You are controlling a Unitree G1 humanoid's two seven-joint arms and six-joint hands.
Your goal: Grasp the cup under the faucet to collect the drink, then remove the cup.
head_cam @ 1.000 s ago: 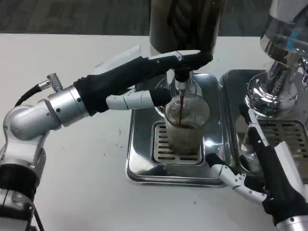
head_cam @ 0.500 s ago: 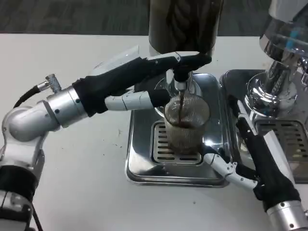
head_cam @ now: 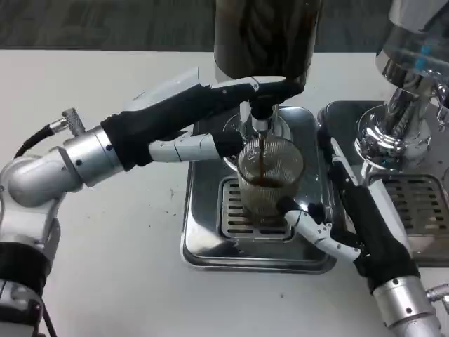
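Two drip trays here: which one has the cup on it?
The left tray, under the dark dispenser, holds the ribbed cup with drink pouring in. The right tray sits beneath the chrome dispenser.

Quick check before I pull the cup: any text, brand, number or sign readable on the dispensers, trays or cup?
None: no word, label, brand, number or sign can be read.
The dark dispenser, its drip tray and the ribbed cup show no print.
The blue patch on the second dispenser is too blurred to tell whether it is text.

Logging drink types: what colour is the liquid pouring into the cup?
Dark brown, seen in the head view as a thin stream into the ribbed clear cup.
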